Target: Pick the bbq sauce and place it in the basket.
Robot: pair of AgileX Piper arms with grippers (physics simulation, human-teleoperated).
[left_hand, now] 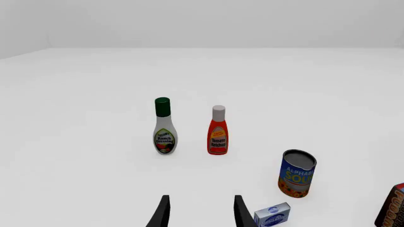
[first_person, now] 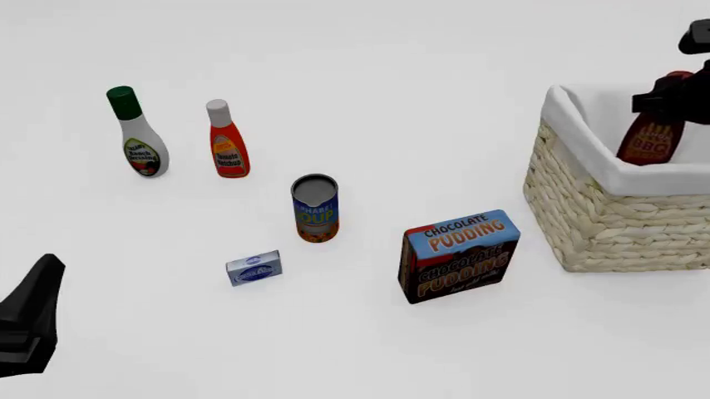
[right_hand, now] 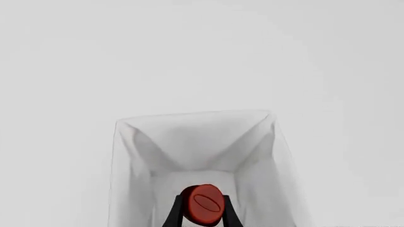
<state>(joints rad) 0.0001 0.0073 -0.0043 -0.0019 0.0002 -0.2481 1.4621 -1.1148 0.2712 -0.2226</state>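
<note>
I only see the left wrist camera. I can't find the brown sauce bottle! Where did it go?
Observer: The bbq sauce is over the basket, at the table's right side. The right gripper is shut on its neck, just under the red cap.
Operator: Is it lying in the basket?
Observer: No. It hangs tilted, its lower part below the rim against the white lining, not let go yet.
Operator: What's that brown box corner I see?
Observer: A chocolate pudding box, standing beside the basket, nearer the soup can.
Operator: Is my gripper holding something?
Observer: No, the left gripper is open with nothing in it.
</note>
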